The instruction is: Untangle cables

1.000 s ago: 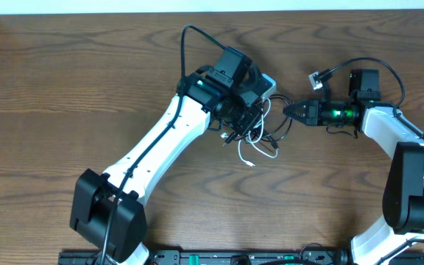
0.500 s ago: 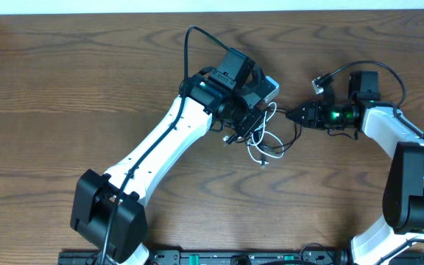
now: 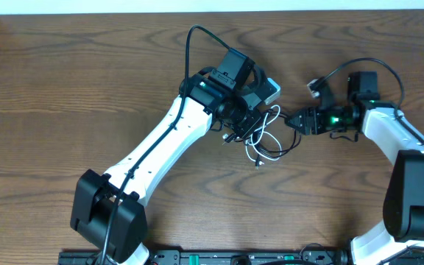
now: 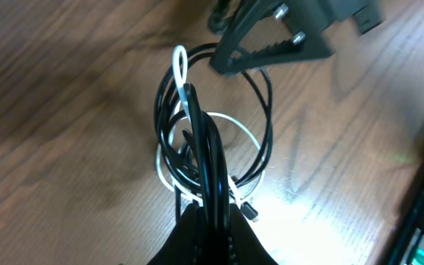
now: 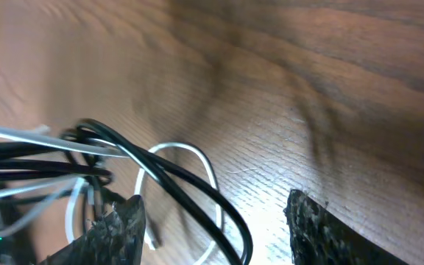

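Note:
The black cable [image 4: 268, 96] and the white cable [image 4: 246, 133] hang together in loops from my left gripper above the wooden table [image 3: 65, 96]. My left gripper [image 4: 212, 230] is shut on a bunch of both cords, and a white loop [image 4: 179, 59] sticks out beyond it. In the overhead view the left gripper [image 3: 247, 124] sits at the tangle's left, with the white cable [image 3: 269, 153] and the black cable [image 3: 289, 145] trailing below and to its right. My right gripper [image 3: 288, 121] stands open at the tangle's right. A black cable loop [image 5: 197, 184] passes between the right gripper's [image 5: 216, 235] spread fingers without being pinched.
A thick black arm wire [image 3: 190, 44] arches above the left arm. Another arm wire with a small connector [image 3: 316, 84] curls above the right arm. A dark rail [image 3: 197, 258] runs along the table's front edge. Bare wood lies to the left and in front.
My right gripper has gone from shut to open and shifted slightly down towards the tangle. The left gripper stayed shut on the bundle, and the loose loops shifted a little to the right.

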{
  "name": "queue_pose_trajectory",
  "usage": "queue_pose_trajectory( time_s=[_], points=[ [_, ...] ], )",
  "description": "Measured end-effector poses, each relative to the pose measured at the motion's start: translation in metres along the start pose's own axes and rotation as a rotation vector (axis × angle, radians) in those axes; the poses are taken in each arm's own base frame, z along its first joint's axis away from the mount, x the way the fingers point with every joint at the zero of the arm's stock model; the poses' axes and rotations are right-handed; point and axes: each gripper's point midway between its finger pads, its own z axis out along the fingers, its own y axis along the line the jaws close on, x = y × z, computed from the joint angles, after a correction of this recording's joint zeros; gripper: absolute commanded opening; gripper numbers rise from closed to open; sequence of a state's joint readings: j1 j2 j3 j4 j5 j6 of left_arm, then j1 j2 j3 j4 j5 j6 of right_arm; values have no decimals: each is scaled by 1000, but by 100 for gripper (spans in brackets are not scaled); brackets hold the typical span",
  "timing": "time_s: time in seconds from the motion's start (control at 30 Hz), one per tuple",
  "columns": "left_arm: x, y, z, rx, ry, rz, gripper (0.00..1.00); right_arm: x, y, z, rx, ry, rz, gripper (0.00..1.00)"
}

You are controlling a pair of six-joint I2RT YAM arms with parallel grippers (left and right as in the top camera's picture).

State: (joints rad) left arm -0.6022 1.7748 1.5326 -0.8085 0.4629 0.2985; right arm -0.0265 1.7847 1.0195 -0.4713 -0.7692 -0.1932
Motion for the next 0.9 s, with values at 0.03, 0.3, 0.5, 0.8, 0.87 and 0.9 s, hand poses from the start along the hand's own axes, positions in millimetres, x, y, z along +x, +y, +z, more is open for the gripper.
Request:
queue_pose_trajectory(
  time_s=[0.03, 0.3, 0.5, 0.8, 0.87, 0.9],
  points=[
    [0, -2, 0, 11, -3, 4, 8, 1, 2, 4, 11, 13, -29, 56],
    [-2, -14, -1, 83, -14, 21, 8, 8, 12, 32, 141, 100, -228, 5],
    [7, -18, -1, 98, 19, 22, 7, 6, 10, 38, 200, 110, -266, 1],
    [12, -20, -1, 107, 38, 22, 8, -20, 7, 18, 150, -21, -150, 1],
    [12, -20, -1, 111, 37, 24, 7, -28, 4, 7, 119, -67, -99, 1],
    [12, -21, -1, 113, 36, 26, 8, -30, 2, 3, 111, -81, -74, 1]
  ],
)
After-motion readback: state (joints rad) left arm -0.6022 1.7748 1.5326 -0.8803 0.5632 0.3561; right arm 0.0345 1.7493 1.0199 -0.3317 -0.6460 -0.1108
